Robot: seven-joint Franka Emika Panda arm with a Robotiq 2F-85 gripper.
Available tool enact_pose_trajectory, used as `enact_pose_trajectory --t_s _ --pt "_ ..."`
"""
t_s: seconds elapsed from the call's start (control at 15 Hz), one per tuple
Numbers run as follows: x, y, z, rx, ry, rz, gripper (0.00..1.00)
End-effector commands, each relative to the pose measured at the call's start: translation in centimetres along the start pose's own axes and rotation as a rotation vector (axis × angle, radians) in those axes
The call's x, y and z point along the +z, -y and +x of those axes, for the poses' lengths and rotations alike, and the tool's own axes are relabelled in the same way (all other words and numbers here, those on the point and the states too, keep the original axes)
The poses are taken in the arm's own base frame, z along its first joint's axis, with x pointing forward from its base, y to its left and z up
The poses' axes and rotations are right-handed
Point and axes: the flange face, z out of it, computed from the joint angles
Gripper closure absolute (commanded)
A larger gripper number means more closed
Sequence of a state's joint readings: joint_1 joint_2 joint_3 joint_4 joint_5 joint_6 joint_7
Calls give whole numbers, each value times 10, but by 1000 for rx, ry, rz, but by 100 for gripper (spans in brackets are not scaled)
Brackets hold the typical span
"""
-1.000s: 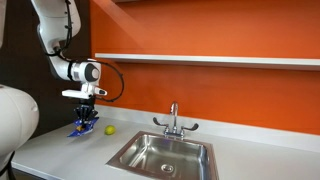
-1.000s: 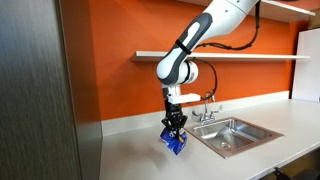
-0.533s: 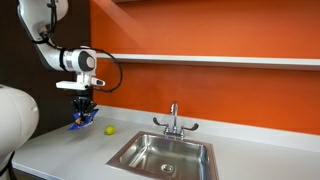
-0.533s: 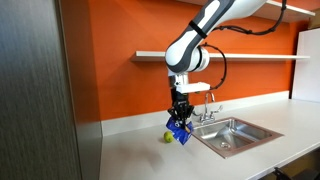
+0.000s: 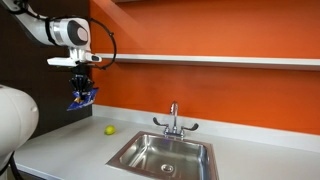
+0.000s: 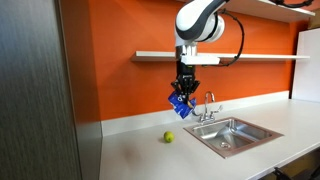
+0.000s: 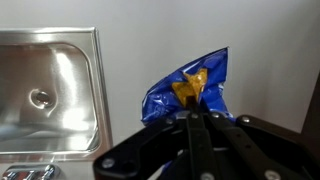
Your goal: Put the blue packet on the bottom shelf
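My gripper (image 5: 82, 88) is shut on the blue packet (image 5: 82, 99), which hangs from the fingers high above the counter, just under the level of the bottom shelf (image 5: 210, 60). It also shows in an exterior view, gripper (image 6: 185, 87) holding the packet (image 6: 181, 103) below the shelf (image 6: 250, 56). In the wrist view the crinkled blue packet (image 7: 185, 88) with a yellow patch sticks out from between the closed fingers of the gripper (image 7: 195, 114).
A small yellow-green lime (image 5: 109, 129) lies on the white counter, also seen in an exterior view (image 6: 169, 137). A steel sink (image 5: 165, 155) with a faucet (image 5: 174, 120) sits in the counter. An orange wall stands behind. A dark cabinet (image 6: 40, 90) stands beside the counter.
My gripper has risen straight up from near the counter with the blue packet in it, from beside the lime to just under shelf height.
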State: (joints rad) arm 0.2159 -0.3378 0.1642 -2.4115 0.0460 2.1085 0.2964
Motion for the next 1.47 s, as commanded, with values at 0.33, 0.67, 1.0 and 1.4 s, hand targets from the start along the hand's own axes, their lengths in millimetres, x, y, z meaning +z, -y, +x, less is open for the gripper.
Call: enact_pose_trajectory --t_s 0.33,0.67,1.0,1.4 --pt "-144 1 -35 116 -203 -77 100" --pt "-239 3 -27 140 -355 -115 100" --pt "-301 -21 7 168 -451 -138 100" --pt "-318 -59 88 199 -480 -171 100"
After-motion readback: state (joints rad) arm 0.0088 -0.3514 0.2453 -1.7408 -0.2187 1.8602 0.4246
